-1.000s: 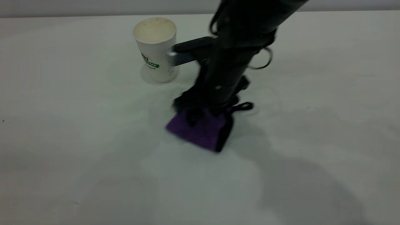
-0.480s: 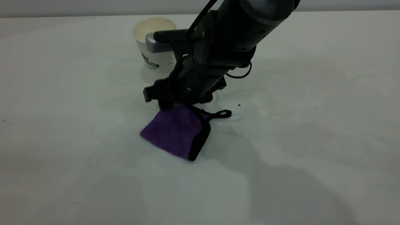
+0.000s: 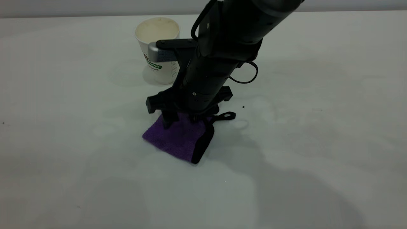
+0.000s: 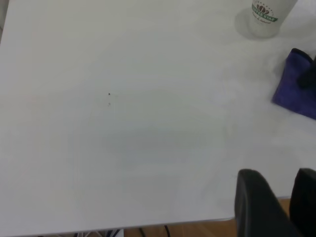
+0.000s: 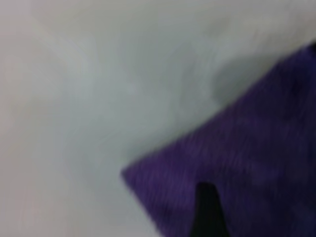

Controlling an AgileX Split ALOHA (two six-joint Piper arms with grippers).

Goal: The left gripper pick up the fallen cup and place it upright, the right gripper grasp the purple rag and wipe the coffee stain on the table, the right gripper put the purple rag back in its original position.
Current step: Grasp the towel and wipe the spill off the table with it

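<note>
- White desk (image 3: 79, 165) surface fills the near part of the exterior view, bare and wide on every side of the cloth.
- Purple rag (image 3: 178, 138) lies flat near the middle of the desk, one corner toward the camera, its black-edged side running back to a small black loop (image 3: 226, 115) that points right.
- Right hand (image 3: 179, 119) comes down steeply onto the far part of the rag, fingertips pressed on the cloth; whether they pinch it or only rest on it, I cannot tell.
- Farther back, the cup (image 3: 158, 47) stands upright, mouth up, logo facing the camera, left of the right arm and partly hidden by it.
- Left hand (image 4: 279, 207) hangs over the desk's edge in its wrist view, well apart from rag and cup, with a slight gap between its fingers and nothing held.
</note>
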